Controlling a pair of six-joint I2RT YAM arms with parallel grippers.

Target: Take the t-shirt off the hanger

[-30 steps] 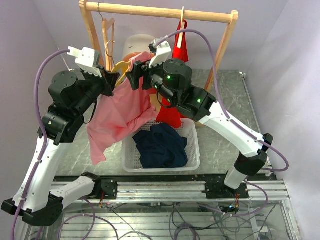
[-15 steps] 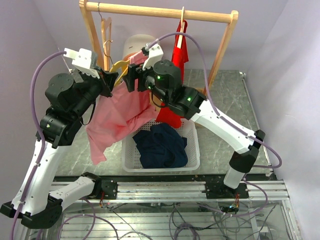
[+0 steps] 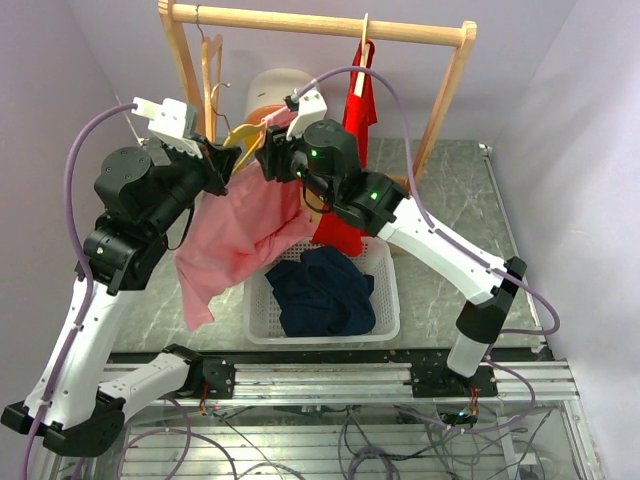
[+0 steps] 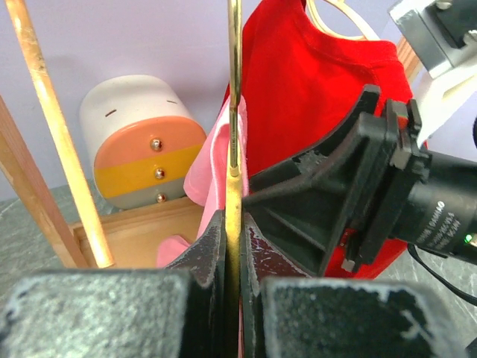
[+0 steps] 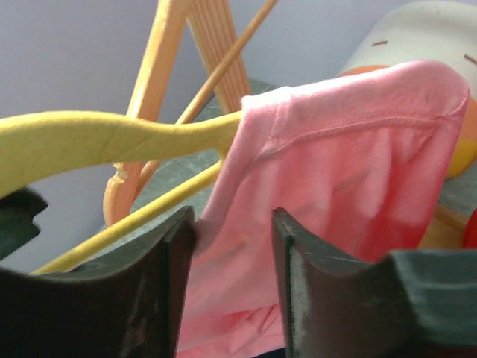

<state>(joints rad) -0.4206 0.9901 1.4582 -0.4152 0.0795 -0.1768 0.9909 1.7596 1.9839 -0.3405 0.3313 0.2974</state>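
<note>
A pink t-shirt (image 3: 240, 225) hangs from a yellow hanger (image 3: 245, 135) held in the air in front of the rack. My left gripper (image 3: 222, 160) is shut on the hanger's thin yellow bar (image 4: 234, 186), pinched flat between both pads (image 4: 257, 246). My right gripper (image 3: 262, 158) is open at the hanger's right shoulder. In the right wrist view its fingers (image 5: 294, 253) straddle the pink shirt's shoulder edge (image 5: 350, 171), with a gap on either side of the cloth. The yellow hanger arm (image 5: 112, 138) pokes out bare to the left of the fabric.
A white basket (image 3: 385, 300) below holds a dark blue garment (image 3: 322, 290). A red shirt (image 3: 362, 90) hangs on the wooden rack (image 3: 320, 22), beside an empty wooden hanger (image 3: 212, 70). A white and orange drawer box (image 3: 275, 90) stands behind.
My right gripper has moved down onto the shirt's shoulder, and its jaws have narrowed around the pink cloth. The left gripper holds the hanger almost still.
</note>
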